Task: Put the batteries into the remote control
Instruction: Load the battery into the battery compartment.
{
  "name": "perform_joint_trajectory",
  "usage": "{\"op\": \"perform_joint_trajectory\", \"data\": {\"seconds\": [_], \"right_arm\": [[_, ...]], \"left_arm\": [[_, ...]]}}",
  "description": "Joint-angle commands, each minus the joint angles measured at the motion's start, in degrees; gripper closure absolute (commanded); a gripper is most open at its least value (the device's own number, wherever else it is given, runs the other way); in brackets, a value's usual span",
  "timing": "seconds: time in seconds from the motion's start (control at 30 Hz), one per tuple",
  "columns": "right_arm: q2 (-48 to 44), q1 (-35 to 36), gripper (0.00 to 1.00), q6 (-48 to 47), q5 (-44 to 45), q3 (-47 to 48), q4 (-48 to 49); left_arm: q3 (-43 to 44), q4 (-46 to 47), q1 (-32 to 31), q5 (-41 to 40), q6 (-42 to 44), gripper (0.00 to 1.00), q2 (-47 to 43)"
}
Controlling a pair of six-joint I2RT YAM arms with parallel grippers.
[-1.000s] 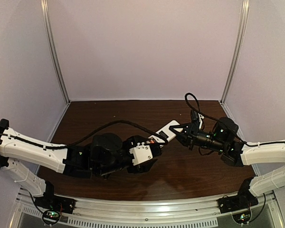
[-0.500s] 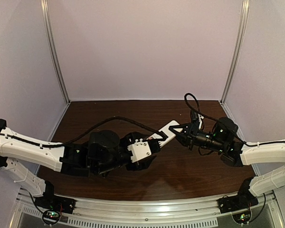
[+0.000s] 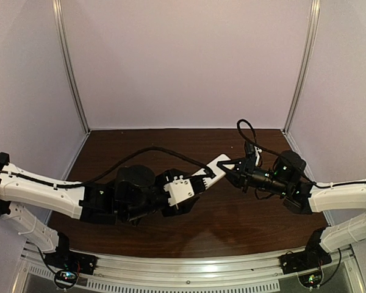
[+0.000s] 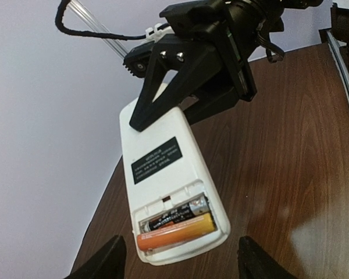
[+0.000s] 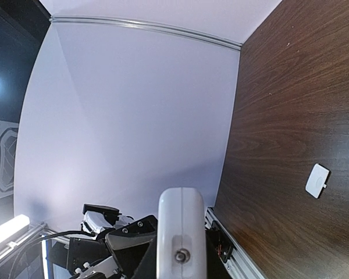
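Remote control [image 4: 168, 192], back up, both batteries [image 4: 174, 228] seated, cover [image 5: 317, 180] off.
Right gripper [image 3: 227, 166] clamped its far end; left gripper [image 4: 181, 268] spread open; tilting might spill the uncovered batteries.

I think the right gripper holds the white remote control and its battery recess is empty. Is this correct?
Not quite. The right gripper holds the remote control, but the left wrist view shows an orange battery and a dark battery in its recess.

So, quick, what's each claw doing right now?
Left gripper: open, holding nothing.
Right gripper: closed, holding the remote control.
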Motion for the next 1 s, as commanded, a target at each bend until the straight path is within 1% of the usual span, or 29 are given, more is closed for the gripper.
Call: {"op": "perform_joint_trajectory", "data": {"seconds": [0.0,0.17,0.37,0.47,0.6,0.8,0.9,0.97], "right_arm": [[-0.2,0.4,1.00,0.4,0.4,0.1,2.5],[-0.2,0.4,1.00,0.4,0.4,0.1,2.5],[0.0,0.4,1.00,1.0,0.4,-0.3,3.2],[0.5,0.4,1.00,2.6,0.3,-0.7,5.3],[1.5,0.4,1.00,5.8,-0.4,-1.3,9.5],[3.5,0.5,1.00,10.6,-1.2,-1.8,15.4],[4.6,0.4,1.00,13.5,-1.4,-2.6,19.7],[4.7,0.4,1.00,14.4,-1.2,-3.0,20.4]], "left_arm": [[1.9,-0.7,0.2,1.3,-0.5,0.33,1.2],[2.7,-1.8,0.2,1.7,-0.3,0.36,2.5],[3.5,-3.7,0.3,2.3,0.6,0.43,3.5],[3.6,-5.4,0.1,1.3,1.8,0.46,4.6],[3.3,-6.9,-0.3,-0.6,3.5,0.48,6.0],[3.8,-7.3,-1.6,-5.4,6.7,0.50,8.9],[3.6,-7.0,-2.0,-7.0,8.3,0.52,9.8],[3.3,-6.8,-2.1,-7.4,9.0,0.53,9.9]]}}
